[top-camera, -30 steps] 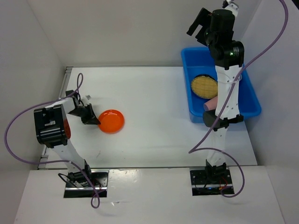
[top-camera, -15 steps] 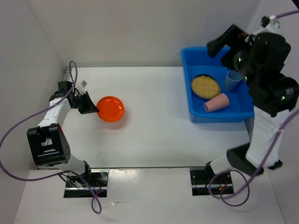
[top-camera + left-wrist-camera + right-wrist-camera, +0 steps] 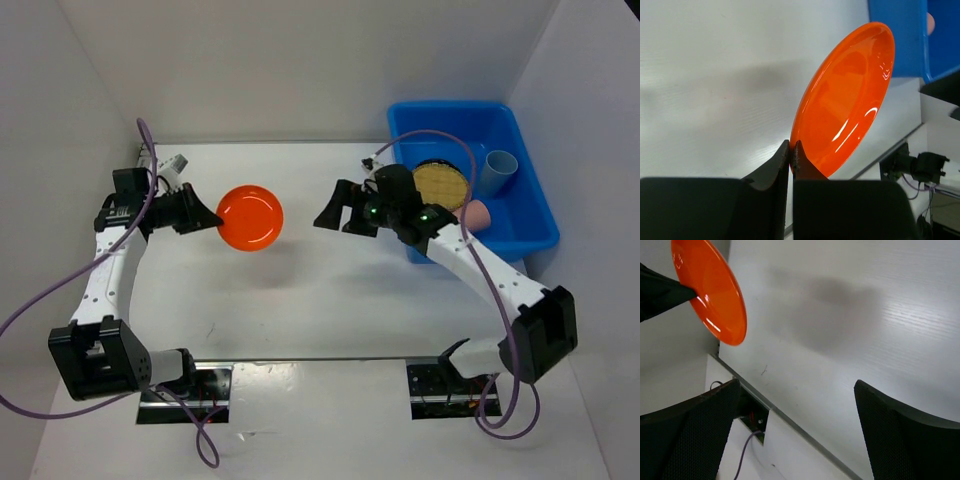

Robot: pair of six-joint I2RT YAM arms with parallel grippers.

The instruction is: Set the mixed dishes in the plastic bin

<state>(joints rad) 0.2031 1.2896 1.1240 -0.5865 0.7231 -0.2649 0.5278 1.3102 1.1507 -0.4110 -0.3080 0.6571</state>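
Two grippers face each other over the white table (image 3: 300, 300); the left gripper (image 3: 212, 222) is pinched tight on the rim of a glossy round orange plate (image 3: 250, 217), holding it nearly flat, clear of the table; the right gripper (image 3: 336, 217), jaws spread wide and empty, hangs well apart from the plate; beyond it, at the far right, sits the large bright blue rectangular plastic bin (image 3: 450, 106), holding a tan woven-look round plate (image 3: 442, 185), a pink cup (image 3: 477, 213) partly hidden by the right arm, and a blue cup (image 3: 497, 172) by the right wall.

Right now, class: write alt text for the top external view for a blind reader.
The left tool holds an orange plate by its rim above a white table; the open right tool faces it, beside a blue bin.
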